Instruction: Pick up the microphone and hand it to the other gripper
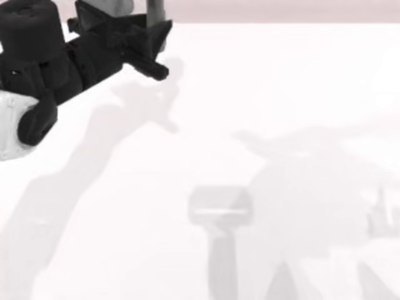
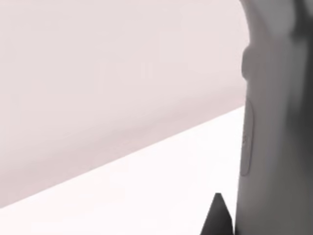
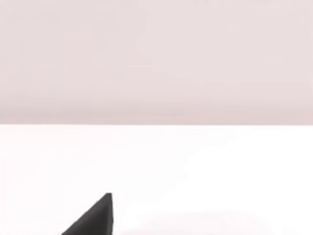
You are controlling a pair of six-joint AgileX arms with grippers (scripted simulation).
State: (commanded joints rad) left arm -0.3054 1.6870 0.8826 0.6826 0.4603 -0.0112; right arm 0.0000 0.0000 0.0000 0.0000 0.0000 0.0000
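Note:
My left gripper [image 1: 156, 45] is raised high over the table's far left, so it looks large in the top view. The grey handle of the microphone [image 1: 156, 9] sticks out of it toward the far edge. In the left wrist view that handle [image 2: 279, 117] fills one side of the frame, with one black fingertip [image 2: 217, 218] pressed beside it. The microphone's head is out of view. The other gripper, my right one, is outside the top view. Only a black wedge of the right gripper [image 3: 95, 220] shows in its own wrist view, with nothing near it.
The white table [image 1: 206, 125] carries only soft grey shadows of both arms, heaviest at the near right [image 1: 312, 187]. A pale pink wall [image 3: 156, 58] rises behind the table's far edge.

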